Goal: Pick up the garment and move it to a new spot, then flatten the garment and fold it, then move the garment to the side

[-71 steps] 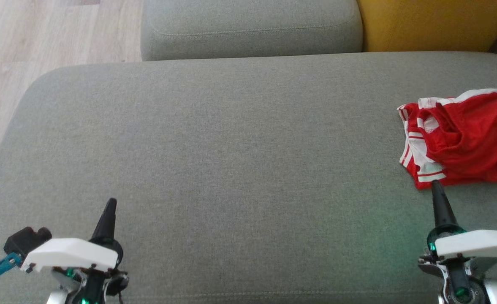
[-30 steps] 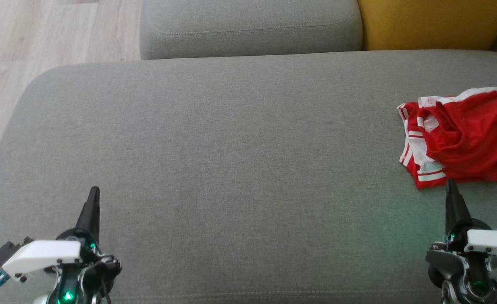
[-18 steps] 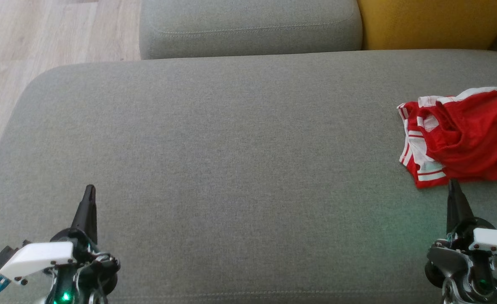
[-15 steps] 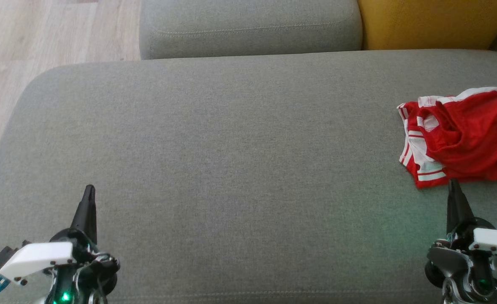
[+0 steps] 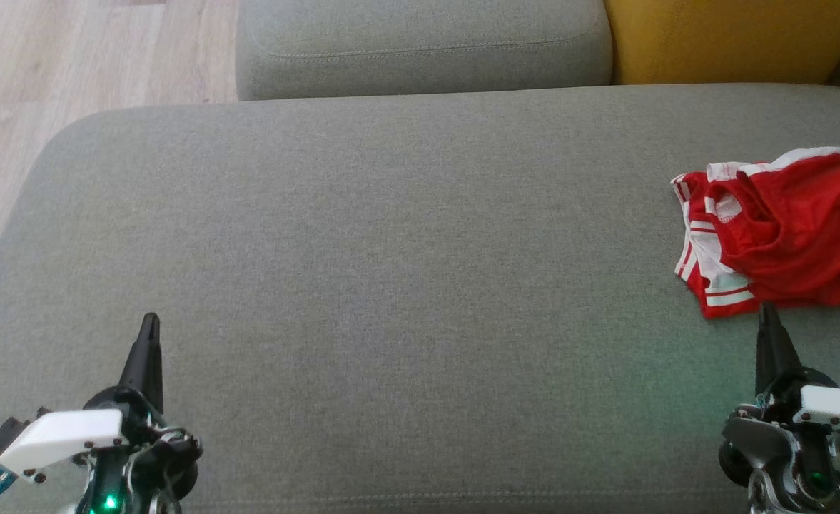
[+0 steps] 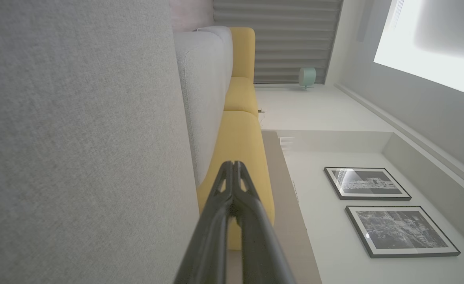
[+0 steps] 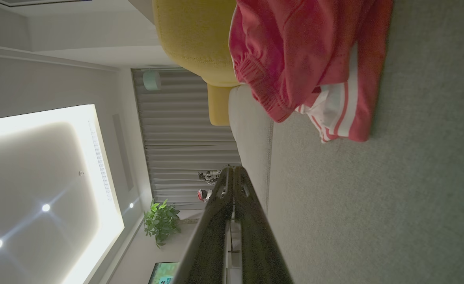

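Lit softly and evenly in the head view, tinged green at 5 o'clock. Dimmer in the right wrist view, blown out by a ceiling panel at 8 o'clock.

red garment with white stripes; grey sofa; yellow cushion
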{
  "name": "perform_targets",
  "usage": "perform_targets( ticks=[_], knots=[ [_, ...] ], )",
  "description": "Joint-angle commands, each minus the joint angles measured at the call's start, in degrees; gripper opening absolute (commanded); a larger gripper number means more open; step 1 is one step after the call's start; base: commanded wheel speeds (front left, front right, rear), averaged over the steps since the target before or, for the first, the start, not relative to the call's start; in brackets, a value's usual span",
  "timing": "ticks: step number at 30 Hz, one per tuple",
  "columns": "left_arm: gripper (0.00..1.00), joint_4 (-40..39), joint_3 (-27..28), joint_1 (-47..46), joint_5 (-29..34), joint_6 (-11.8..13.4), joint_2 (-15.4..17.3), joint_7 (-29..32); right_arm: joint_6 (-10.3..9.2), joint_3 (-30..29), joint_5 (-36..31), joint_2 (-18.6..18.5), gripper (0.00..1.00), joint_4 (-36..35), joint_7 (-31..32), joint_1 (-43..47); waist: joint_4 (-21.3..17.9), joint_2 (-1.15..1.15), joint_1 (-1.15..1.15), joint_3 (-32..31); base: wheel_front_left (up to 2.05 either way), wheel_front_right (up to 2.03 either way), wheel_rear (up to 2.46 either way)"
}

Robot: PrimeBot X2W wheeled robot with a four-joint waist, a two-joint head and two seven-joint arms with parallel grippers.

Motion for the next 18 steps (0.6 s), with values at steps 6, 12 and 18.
perform_targets(
  ticks=[6, 12, 18],
  knots=[
    [0.00, -1.7, 2.0, -3.4, 0.1, -0.4, 0.3, 0.4, -0.04, 1.1, 0.4, -0.5, 0.00, -1.8, 0.3, -3.0, 0.0, 0.00, 0.00, 0.0, 0.00, 0.00, 0.00],
    [0.00, -1.7, 2.1, -3.4, 0.2, -0.4, 0.3, 0.5, -0.04, 1.1, 0.4, -0.5, 0.00, -1.8, 0.3, -3.0, 0.0, 0.00, 0.00, 0.0, 0.00, 0.00, 0.00],
    [0.00, -1.7, 2.2, -3.4, 0.2, -0.4, 0.2, 0.5, -0.04, 1.1, 0.4, -0.5, 0.00, -1.8, 0.3, -3.0, 0.0, 0.00, 0.00, 0.0, 0.00, 0.00, 0.00]
  ],
)
